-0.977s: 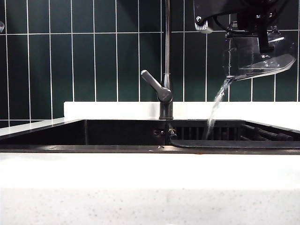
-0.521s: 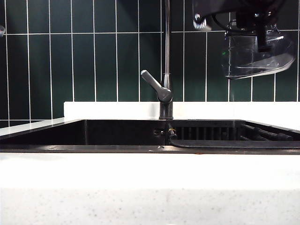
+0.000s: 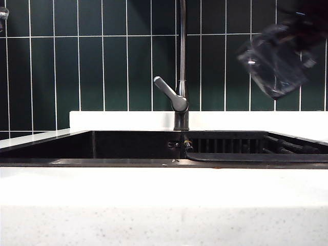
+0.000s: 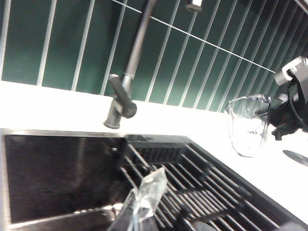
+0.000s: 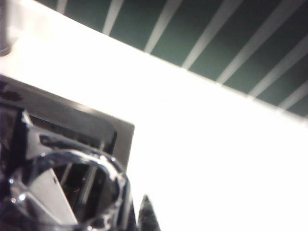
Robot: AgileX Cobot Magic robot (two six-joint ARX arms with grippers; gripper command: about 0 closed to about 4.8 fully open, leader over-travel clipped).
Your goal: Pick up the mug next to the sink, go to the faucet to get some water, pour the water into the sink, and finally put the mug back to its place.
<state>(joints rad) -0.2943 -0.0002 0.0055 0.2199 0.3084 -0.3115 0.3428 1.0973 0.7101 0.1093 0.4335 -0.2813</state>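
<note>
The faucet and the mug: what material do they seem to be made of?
The dark grey faucet with its tall thin pipe looks like metal with a satin finish: soft highlights run along the lever. The clear faceted mug, held in the right hand, looks like glass or clear plastic: the tiles show through its walls.

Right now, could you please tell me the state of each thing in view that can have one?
mug: held in the air, tilted, over the sink's right end, no water pouring.
right gripper: jaws shut on the mug.
left gripper: jaws shut, empty, above the sink.
faucet: no water running.
sink: no standing water visible.
</note>
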